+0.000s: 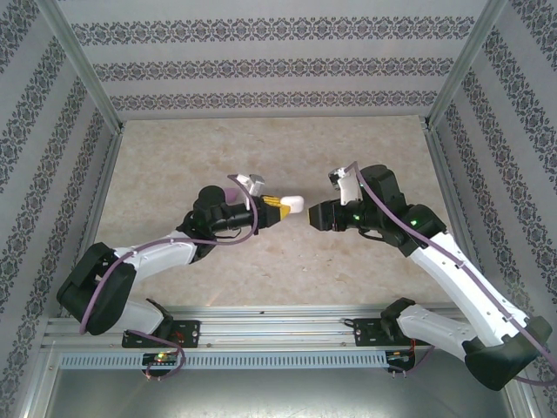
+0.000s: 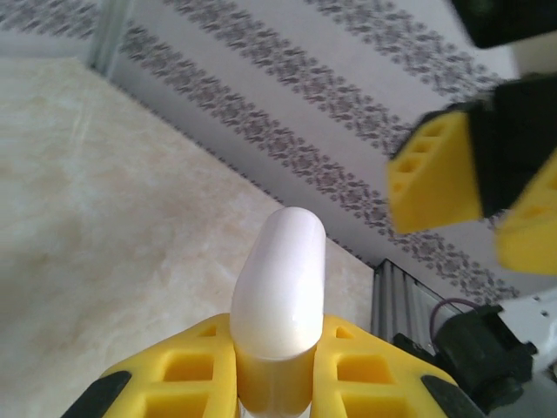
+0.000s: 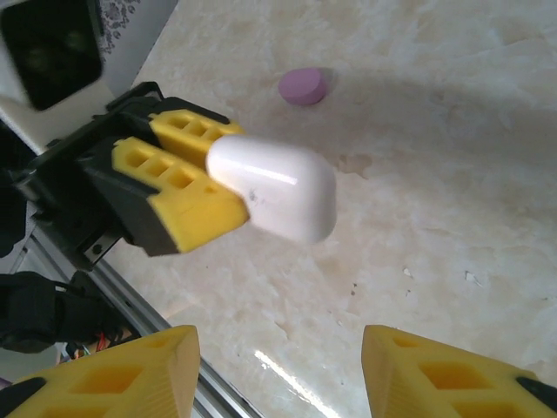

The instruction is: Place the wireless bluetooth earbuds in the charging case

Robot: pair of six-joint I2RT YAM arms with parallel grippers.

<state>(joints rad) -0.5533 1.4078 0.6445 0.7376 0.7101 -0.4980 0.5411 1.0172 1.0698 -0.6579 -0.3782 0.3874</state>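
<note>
The left pincer (image 1: 280, 209) is clamped on a closed white charging case (image 3: 283, 187) and holds it in the air above the marbled table (image 1: 174, 174), rounded end pointing right. Facing it, just apart, the right pincer (image 3: 278, 348) stands parted, its 2 yellow fingers (image 3: 130, 374) empty. A purple oval case (image 3: 302, 86) lies on the table beyond.

1 small purple oval object (image 3: 302, 86) lies on the beige marbled table (image 3: 452, 139).
</note>
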